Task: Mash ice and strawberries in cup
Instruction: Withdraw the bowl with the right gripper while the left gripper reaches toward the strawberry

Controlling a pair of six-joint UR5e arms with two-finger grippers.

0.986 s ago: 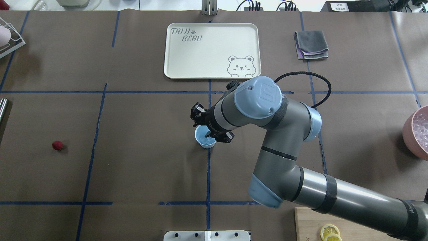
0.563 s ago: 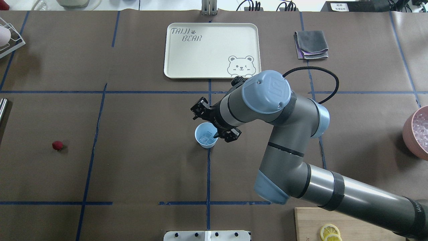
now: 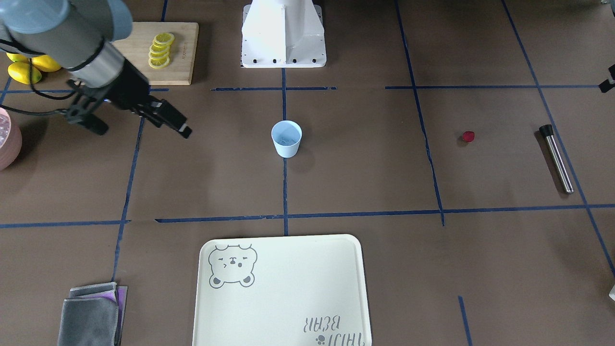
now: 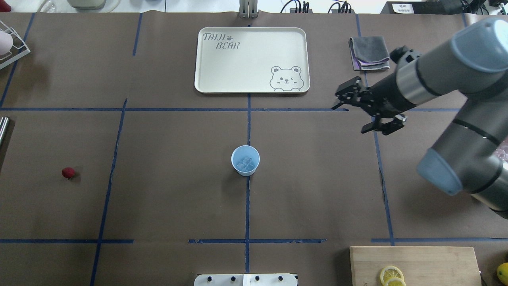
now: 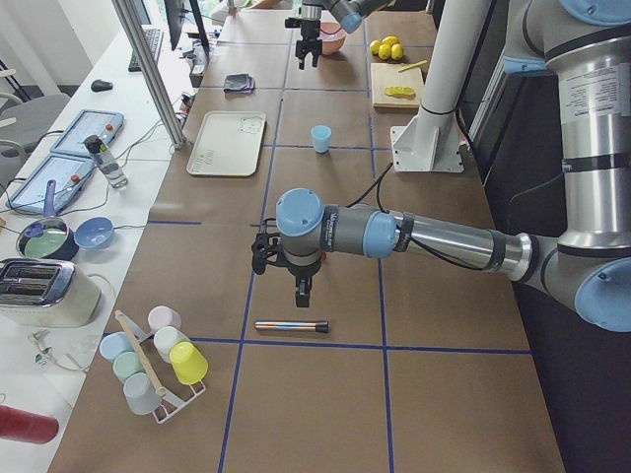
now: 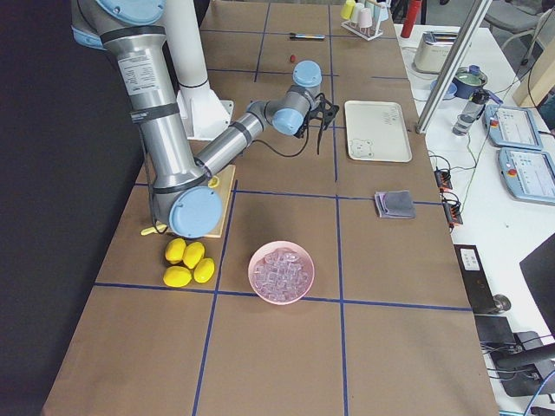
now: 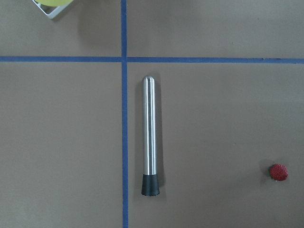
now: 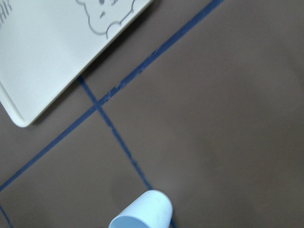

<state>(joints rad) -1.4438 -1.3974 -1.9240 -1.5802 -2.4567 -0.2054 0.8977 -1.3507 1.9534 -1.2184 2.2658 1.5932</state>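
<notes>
Jaws of the right gripper (image 4: 351, 117) stand parted and empty, well apart from the cup (image 3: 287, 148) at the table's (image 4: 166, 206) middle; those of the left gripper (image 5: 302, 294) are empty too, but whether they are parted we cannot tell. Ice (image 4: 245, 162) is in (strawberry (image 4: 68, 172) lies toward the left edge); we judge fetching it next.

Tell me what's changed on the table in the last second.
The right gripper has pulled back from over the cup, toward the robot's right and farther out, near the cloth. It is open and holds nothing. The cup, with the ice in it, the strawberry and the tray lie where they were.
</notes>
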